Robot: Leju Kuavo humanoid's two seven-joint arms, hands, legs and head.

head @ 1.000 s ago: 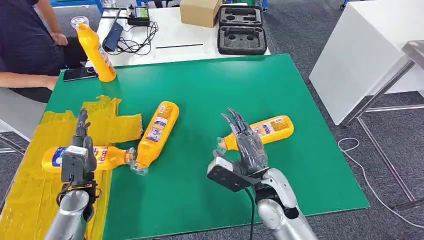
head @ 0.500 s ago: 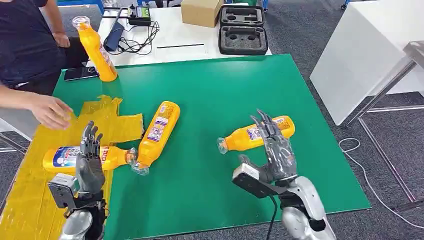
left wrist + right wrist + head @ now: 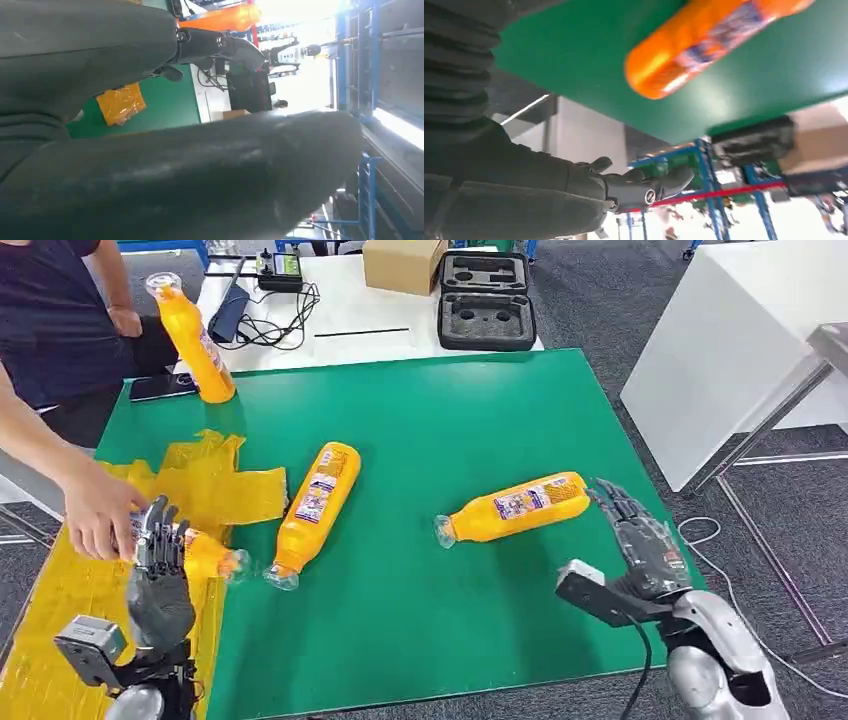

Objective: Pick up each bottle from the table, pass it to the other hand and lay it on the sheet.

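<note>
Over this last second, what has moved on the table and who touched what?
A person's hand has come in and taken hold of the bottle on the yellow sheet, shifting it. The left hand has drawn back toward the robot. The right hand has swung out from the bottle near the right edge to the table's edge, open. The middle bottle and the upright bottle stayed put.

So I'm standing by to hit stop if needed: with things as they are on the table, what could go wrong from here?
1. A person's hand is on the bottle on the yellow sheet, right beside the left robot hand; any motion there could hit or pinch it.
2. The right robot hand sits open just past the base of the lying bottle; a nudge might roll it rather than grasp it.
</note>
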